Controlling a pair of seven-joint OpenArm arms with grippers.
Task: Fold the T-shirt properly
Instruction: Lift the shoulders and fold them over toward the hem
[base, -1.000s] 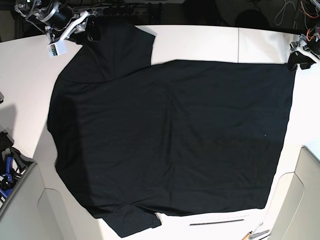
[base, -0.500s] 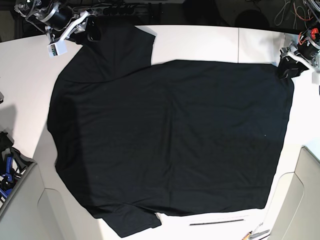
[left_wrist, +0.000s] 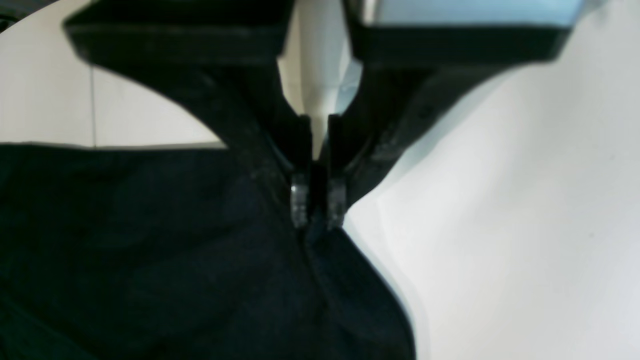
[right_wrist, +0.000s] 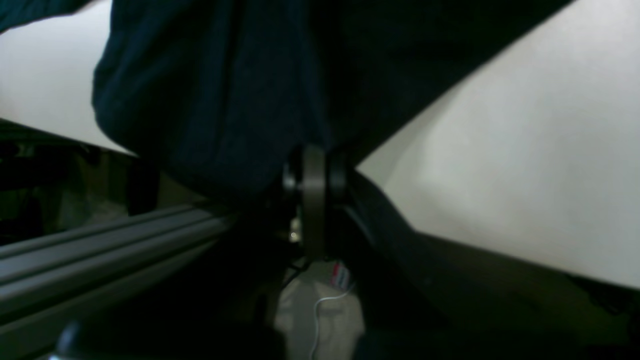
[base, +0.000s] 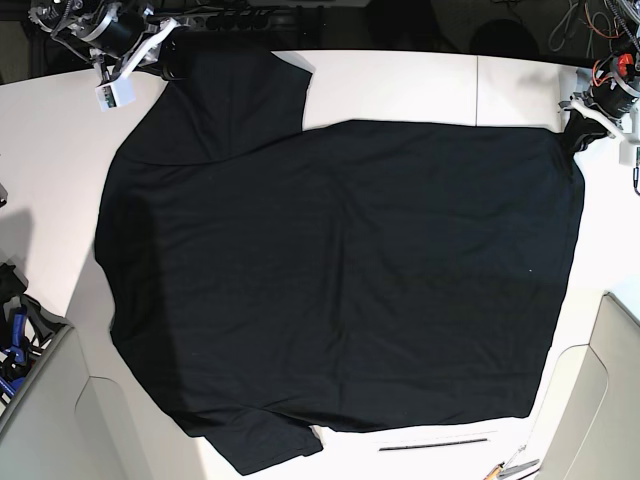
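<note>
Lying spread flat across a white bench (base: 400, 85): one black short-sleeved T-shirt (base: 340, 270), body wide open, filling most of the bench top in the base view.

Sleeves: one reaches toward the far edge at the upper left of the base view; the other lies at the near edge, lower left.

Hem: runs down the right side of the base view, its far corner drawn up into a small peak.

Left claw (left_wrist: 318, 205): at that far hem corner, on the base view's right. Its wrist view shows the two fingertips (left_wrist: 299, 202) nipped together on a ridge of black cloth, the fabric falling away below them and bare bench to one side. State: closed, gripping the T-shirt.

Right claw (right_wrist: 312, 172): at the far sleeve, upper left of the base view, beside the bench edge. Its wrist view shows dark cloth bunched against the pressed-together jaws, with a grey metal rail (right_wrist: 110, 250) below. State: closed, gripping the T-shirt at the sleeve edge.

Other items: a thin dark rod (base: 435, 443) on the bench near the front edge, just clear of the shirt; blue-handled objects (base: 14, 345) off the bench at the left.
</note>
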